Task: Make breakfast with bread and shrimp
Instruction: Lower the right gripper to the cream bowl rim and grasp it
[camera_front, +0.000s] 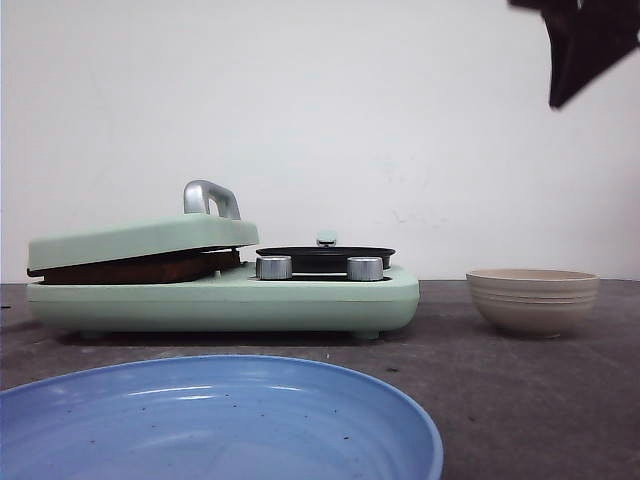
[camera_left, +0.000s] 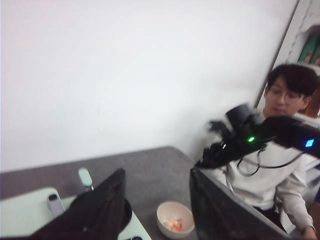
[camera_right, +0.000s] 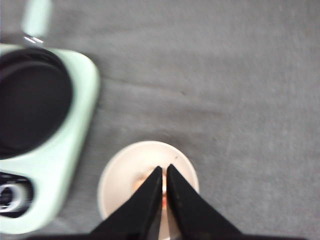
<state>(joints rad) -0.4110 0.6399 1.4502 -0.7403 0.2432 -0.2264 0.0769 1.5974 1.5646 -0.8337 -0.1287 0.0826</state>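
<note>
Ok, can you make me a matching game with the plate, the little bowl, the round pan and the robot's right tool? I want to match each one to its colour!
Things:
1. plate
2. bowl
3. round pan
4. right tool

Colours or states:
A. beige, with something orange inside
B. black, fingers nearly shut, above the bowl
C. blue
D. black, sitting on the mint green breakfast maker

Pairs: 1-C, 2-A, 3-D, 4-B
</note>
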